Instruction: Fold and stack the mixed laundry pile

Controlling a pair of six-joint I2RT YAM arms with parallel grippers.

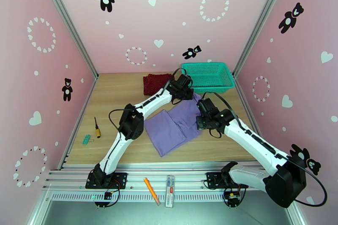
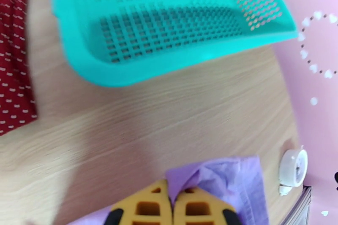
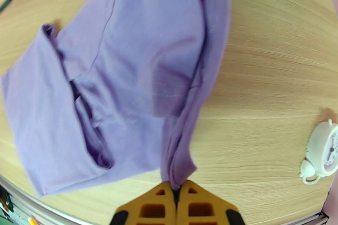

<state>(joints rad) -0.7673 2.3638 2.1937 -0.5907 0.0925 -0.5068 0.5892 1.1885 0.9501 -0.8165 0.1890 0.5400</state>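
Lavender T-shirt (image 1: pixel 169 131), spread on the tabletop (image 1: pixel 114 90), is pinched at thin edge folds by the closed left end effector (image 2: pixel 172 190) and closed right end effector (image 3: pixel 176 188); slippage or bunching is risked under uneven pull.

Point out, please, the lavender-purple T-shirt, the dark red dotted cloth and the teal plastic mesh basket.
lavender-purple T-shirt (image 1: pixel 169 131), top external view, near folded panel.
dark red dotted cloth (image 1: pixel 154 83), top external view, middle.
teal plastic mesh basket (image 2: pixel 126 79), left wrist view, near rim.
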